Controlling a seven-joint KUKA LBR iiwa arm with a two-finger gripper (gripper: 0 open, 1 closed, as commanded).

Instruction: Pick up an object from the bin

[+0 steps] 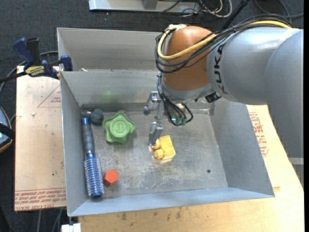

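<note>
Camera view: your tool [155, 137] sits beside a yellow toy [166, 148] on the scuffed bin floor [193, 164]; you cannot tell its grip. Dark carpet [29, 8] lies beyond.

Brush [91, 158] along bin [236, 153] left wall, cube [111, 178] just right, hand [155, 137] over toy [165, 148] centrally

Even, bright light leaves soft shadows in the bin [193, 166] and a sheen on the orange cover [189, 57].
</note>
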